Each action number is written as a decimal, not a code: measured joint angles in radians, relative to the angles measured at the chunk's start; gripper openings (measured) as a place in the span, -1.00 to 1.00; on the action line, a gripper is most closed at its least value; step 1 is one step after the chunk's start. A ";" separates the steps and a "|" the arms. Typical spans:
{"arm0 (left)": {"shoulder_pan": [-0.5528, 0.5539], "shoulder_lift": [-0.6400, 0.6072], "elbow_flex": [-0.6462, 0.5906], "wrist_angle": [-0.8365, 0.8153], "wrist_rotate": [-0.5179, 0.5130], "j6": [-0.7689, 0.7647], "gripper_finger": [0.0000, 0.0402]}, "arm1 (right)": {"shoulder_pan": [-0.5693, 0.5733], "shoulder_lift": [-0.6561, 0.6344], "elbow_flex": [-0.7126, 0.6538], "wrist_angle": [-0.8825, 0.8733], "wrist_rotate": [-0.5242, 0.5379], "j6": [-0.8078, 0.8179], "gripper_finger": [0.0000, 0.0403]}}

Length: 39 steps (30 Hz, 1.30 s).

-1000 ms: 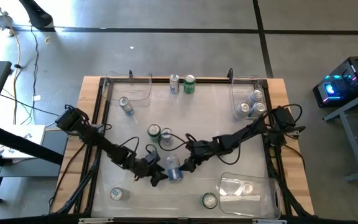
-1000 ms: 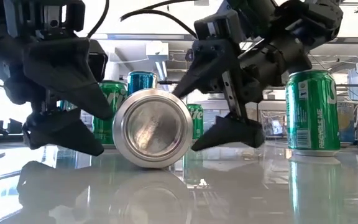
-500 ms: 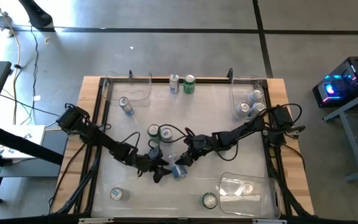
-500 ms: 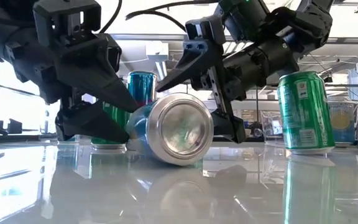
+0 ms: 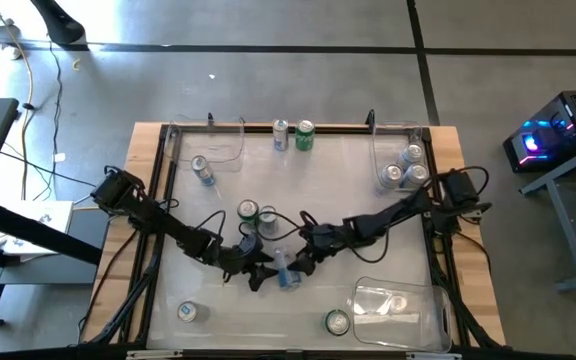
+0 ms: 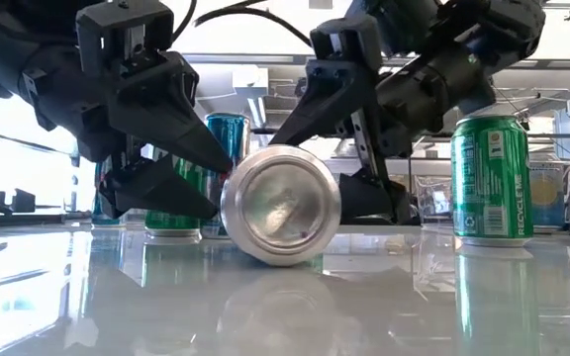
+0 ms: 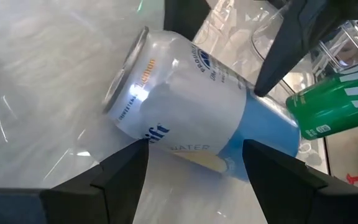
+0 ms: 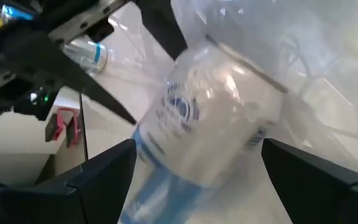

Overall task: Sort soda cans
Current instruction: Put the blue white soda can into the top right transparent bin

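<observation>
Two dark arms reach from the table's (image 5: 268, 310) side edges toward its middle, meeting at one fallen can. Largest among the fittings are the clear bins: one lying at the near right (image 5: 398, 305), one at the far right corner (image 5: 380, 150) with three silver-topped cans (image 5: 405, 170) inside, and one at the far left corner (image 5: 218, 145) with a single can (image 5: 202, 170) beside it. The left gripper (image 5: 258, 270) and the right gripper (image 5: 296, 262) flank a silver-and-blue can (image 5: 284, 272) lying on its side near the table's centre; both have one finger on each side of the can, the right gripper's fingers spread wide, and whether any finger touches it cannot be told. At table level the can (image 6: 281, 206) shows its round silver end, with the left gripper (image 6: 191, 163) and the right gripper (image 6: 349, 148) just beside it on either side. The left wrist view shows the same can (image 7: 191, 106) between that arm's fingers (image 7: 120, 174); the right wrist view shows it (image 8: 210, 118) tilted between its open fingers (image 8: 98, 174). An upright green can and an upright blue can stand just behind the grippers, a silver can (image 5: 281, 134) and a green can (image 5: 305, 135) stand at the far edge, a green can (image 5: 337, 322) stands near the front bin, and a silver-topped can (image 5: 186, 312) stands at the near left.
</observation>
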<state>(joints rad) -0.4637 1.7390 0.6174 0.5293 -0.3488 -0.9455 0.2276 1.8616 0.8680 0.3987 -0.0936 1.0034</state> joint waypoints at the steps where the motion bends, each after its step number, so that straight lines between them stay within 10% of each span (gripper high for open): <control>1: 0.000 0.000 0.000 0.000 0.001 0.000 0.27 | 0.003 -0.006 0.000 -0.008 0.008 0.000 0.70; 20: -0.002 0.000 -0.001 -0.001 0.017 -0.005 0.27 | -0.007 0.037 0.233 -0.367 0.045 -0.094 0.70; 39: -0.015 0.001 -0.002 0.027 -0.013 0.037 0.27 | -0.071 0.126 0.245 -0.279 -0.141 -0.174 0.70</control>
<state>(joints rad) -0.4784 1.7402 0.6150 0.5559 -0.3621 -0.9086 0.1566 1.9874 1.1133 0.1196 -0.2344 0.8294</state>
